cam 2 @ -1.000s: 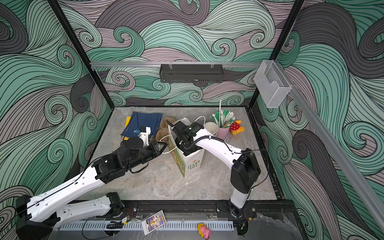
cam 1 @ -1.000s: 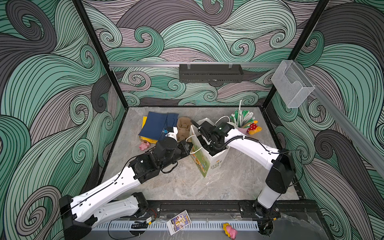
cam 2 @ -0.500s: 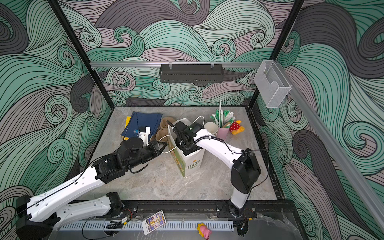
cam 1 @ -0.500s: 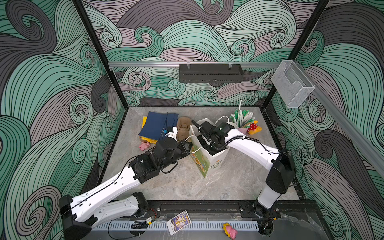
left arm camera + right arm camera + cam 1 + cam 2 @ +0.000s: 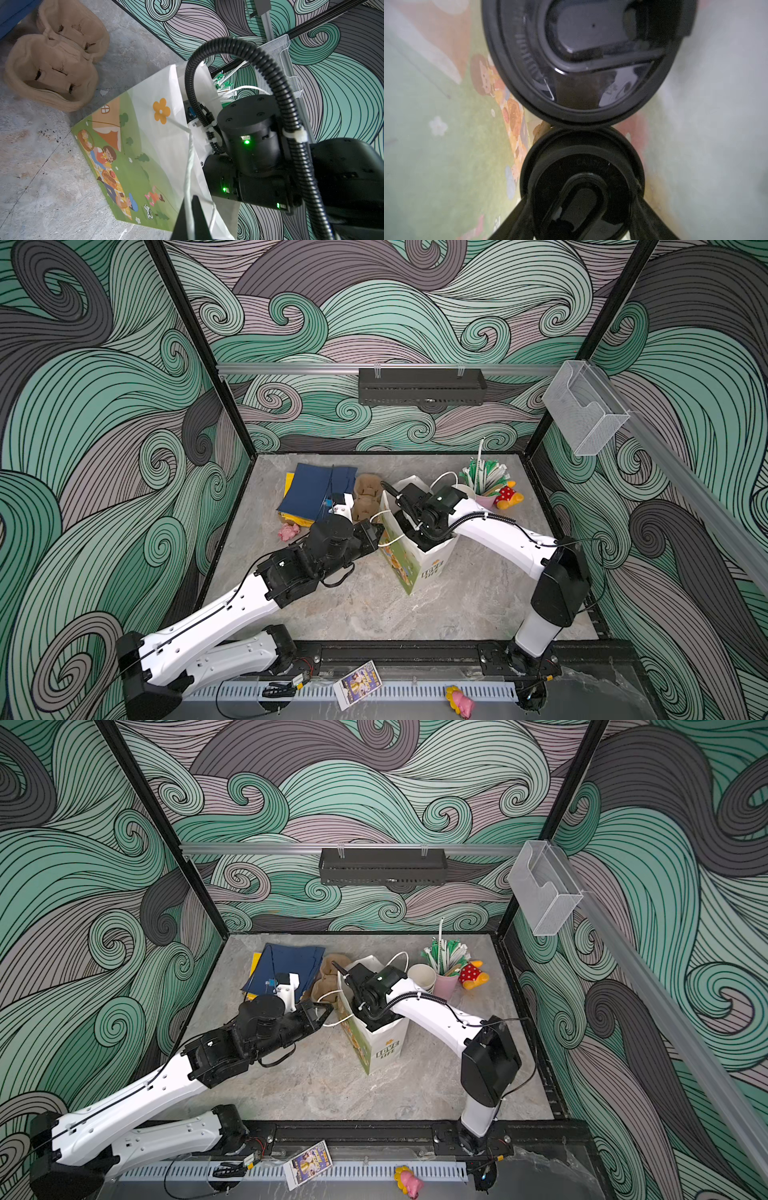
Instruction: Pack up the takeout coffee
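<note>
The takeout coffee sits inside the bag. My right wrist view shows two round black plastic sip lids there, the farther lid (image 5: 581, 58) and the nearer lid (image 5: 581, 164), with their rims touching and the cups beneath them hidden.

On the grey marble tabletop (image 5: 374, 614), in both top views, a dark blue folder (image 5: 316, 489) lies at the back left over yellow sheets. A small pink crumpled lump (image 5: 289, 531) sits just in front of it. My left claw (image 5: 372, 533) reaches in from the left, its jaws pressed together on the white cord handle (image 5: 188, 166) of the bag. Behind that claw are the stacked brown moulded pulp cup carriers (image 5: 368, 495), just beside the bag's back corner.

The white paper bag with a green picnic cartoon (image 5: 415, 568) stands upright mid-tabletop, its mouth open. My right arm dips into that mouth, so I cannot see its claw from above. In the wrist view the right claw (image 5: 582, 193) has a finger (image 5: 517, 214) against each side of the rim, clamped on the nearer lid.

Right of the bag stands an open paper cup with a cream-white inside (image 5: 420, 974). A pink cup of wrapped straws (image 5: 444, 986) is just beside it, then a red white-dotted toy (image 5: 471, 973).
</note>
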